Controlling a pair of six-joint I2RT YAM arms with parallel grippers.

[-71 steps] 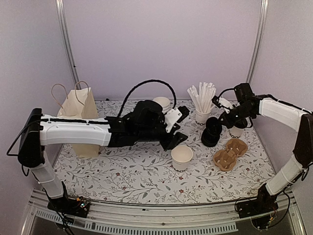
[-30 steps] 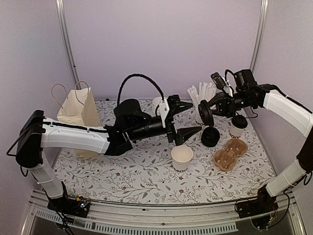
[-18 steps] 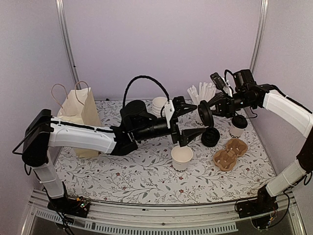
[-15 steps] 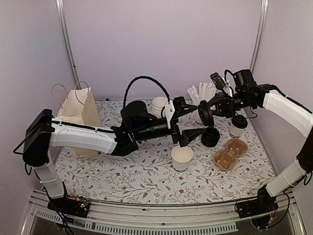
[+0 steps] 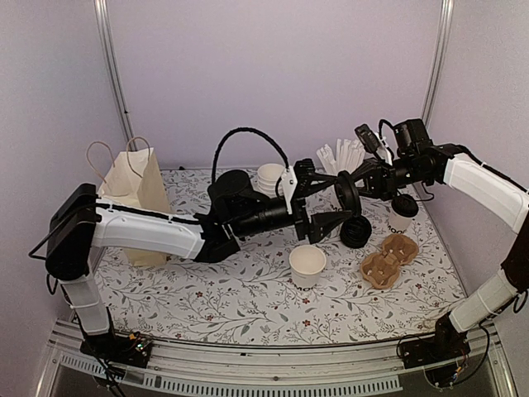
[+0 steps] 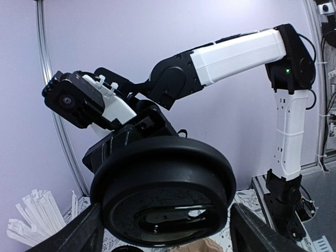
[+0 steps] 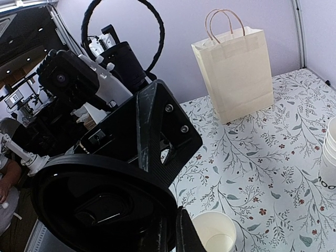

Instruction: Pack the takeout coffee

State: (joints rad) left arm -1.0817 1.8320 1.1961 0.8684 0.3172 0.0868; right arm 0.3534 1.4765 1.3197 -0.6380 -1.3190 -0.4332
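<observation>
The right claw (image 5: 358,184) is up in the air, pinched tight on the edge of a round black lid (image 5: 346,193). The lid stands on its side, with its flat face turned to the left claw (image 5: 331,197). The left claw reaches in from the other side with its jaws spread wide. The lid sits in the gap between them, one jaw on each side of it. I cannot tell if they touch the lid. Down below the left claw an open cup (image 5: 307,265) stands on the desk (image 5: 207,289). It is white and has no lid on it. A closed cup (image 5: 401,217) with a black lid stands just to the right of the right claw and lower down. A stack of lids (image 5: 357,231) sits on the desk right under the right claw. A brown tray lies near it, closer to the front edge. A cup of straws (image 5: 340,169) stands just behind the two claws. A stack of white cups (image 5: 271,175) stands behind the left claw. A paper bag (image 5: 132,194) with loop handles stands far off to the left of both claws.
</observation>
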